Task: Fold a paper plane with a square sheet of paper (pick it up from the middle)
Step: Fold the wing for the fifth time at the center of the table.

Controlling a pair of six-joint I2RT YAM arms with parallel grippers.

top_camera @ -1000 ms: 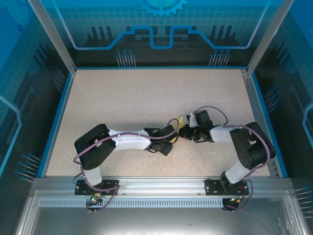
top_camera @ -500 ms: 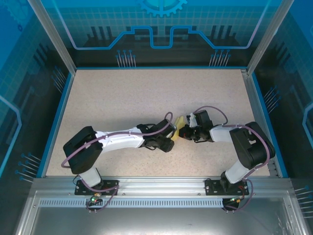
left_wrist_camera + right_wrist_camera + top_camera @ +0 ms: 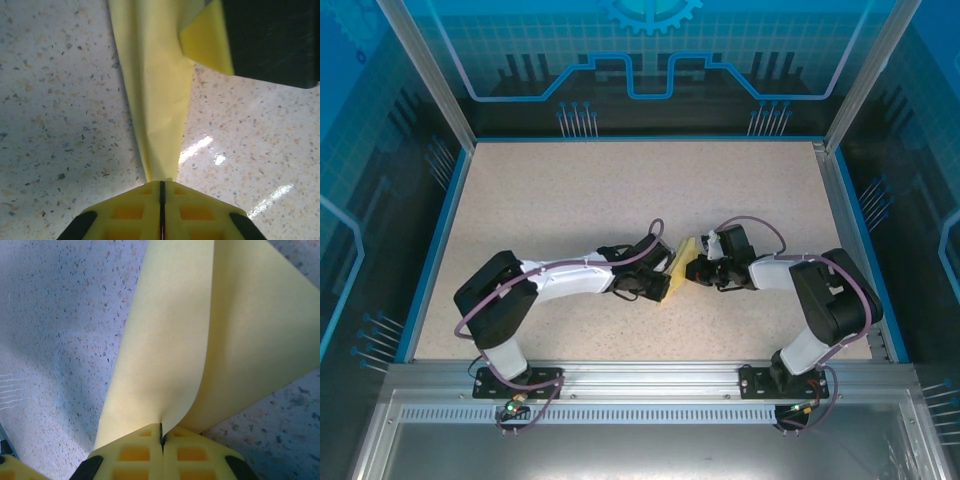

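Left wrist first: closing the left gripper (image 3: 161, 186) above the narrow tail of the square sheet of paper (image 3: 155, 90), matte yellow, thin, faintly wrinkled, lying on the speckled table (image 3: 50, 100). Over to the right wrist: clamping tight, with the right gripper (image 3: 161, 434), onto a smooth curling fold bowing open past the jaws. Judging by that droop: featherlight, limp, quick to tear or slide, so best gripped on a crease near the sheet's middle, above the table's near-centre.
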